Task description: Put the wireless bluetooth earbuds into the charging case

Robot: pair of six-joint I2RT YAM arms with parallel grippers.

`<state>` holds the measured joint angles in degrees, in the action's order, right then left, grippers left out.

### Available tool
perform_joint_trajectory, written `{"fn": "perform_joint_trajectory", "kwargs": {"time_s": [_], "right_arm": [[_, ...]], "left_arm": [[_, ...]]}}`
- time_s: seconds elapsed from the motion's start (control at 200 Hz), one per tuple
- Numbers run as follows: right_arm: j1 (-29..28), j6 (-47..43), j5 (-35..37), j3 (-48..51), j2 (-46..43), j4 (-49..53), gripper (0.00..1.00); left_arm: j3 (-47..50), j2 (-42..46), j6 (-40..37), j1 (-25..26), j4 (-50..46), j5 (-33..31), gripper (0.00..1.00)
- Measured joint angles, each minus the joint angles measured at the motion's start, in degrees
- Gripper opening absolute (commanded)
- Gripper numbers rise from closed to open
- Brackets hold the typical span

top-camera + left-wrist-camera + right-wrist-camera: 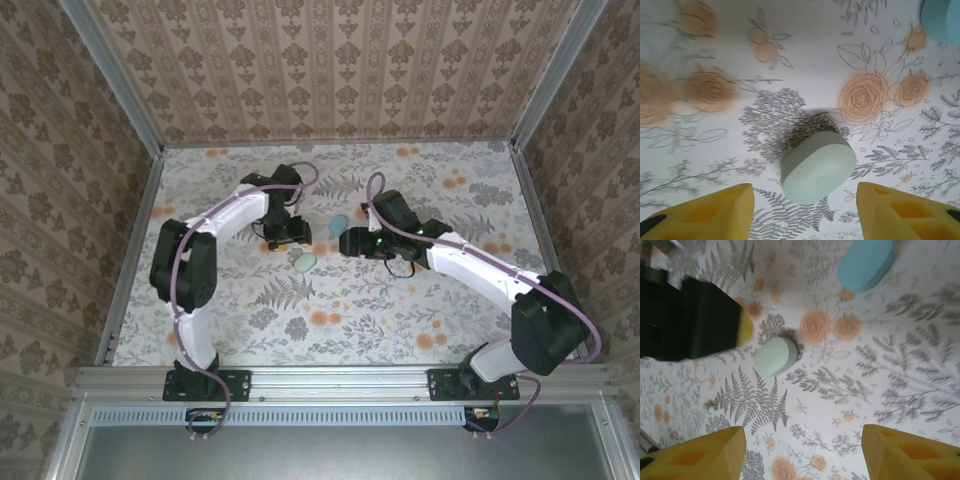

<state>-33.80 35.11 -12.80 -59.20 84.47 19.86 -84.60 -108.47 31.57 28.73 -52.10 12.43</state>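
Tablecloth of orange roses, grey ferns, between patterned walls; left pincer, right pincer apart.

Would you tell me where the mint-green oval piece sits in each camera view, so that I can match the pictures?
Top external: the mint-green oval piece lies near the picture's centre.
Left wrist: it lies in the lower middle, on the grey fern print.
Right wrist: it lies left of centre.
Shared landmark: the teal-blue oval piece lies up and to the right of it in every view, apart from it.
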Motion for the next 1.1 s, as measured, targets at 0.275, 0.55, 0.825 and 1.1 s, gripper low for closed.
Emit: {"fn": "perform_joint_trajectory", "kwargs": {"time_s": [0.275,0.55,0.825,1.1], "right_arm": [[-7.2,6.3,0.3,-0.7,12.9,-1.4,0.48],[-8.0,10.0,0.1,-6.0,21.5,-3.0,0.24],[-7.3,9.9,0.2,-9.2,26.7,-3.0,0.19],[-4.2,6.9,0.9,-11.0,26.8,1.7,0.18]], "left_arm": [[11.0,2.7,-0.8,-7.6,9.1,2.9,0.24],[13.6,-1.5,-1.6,-6.7,16.9,7.4,0.06],[19.3,1.4,0.8,-3.8,24.4,7.6,0.02],[23.5,4.4,6.8,5.4,27.8,4.7,0.02]]}}
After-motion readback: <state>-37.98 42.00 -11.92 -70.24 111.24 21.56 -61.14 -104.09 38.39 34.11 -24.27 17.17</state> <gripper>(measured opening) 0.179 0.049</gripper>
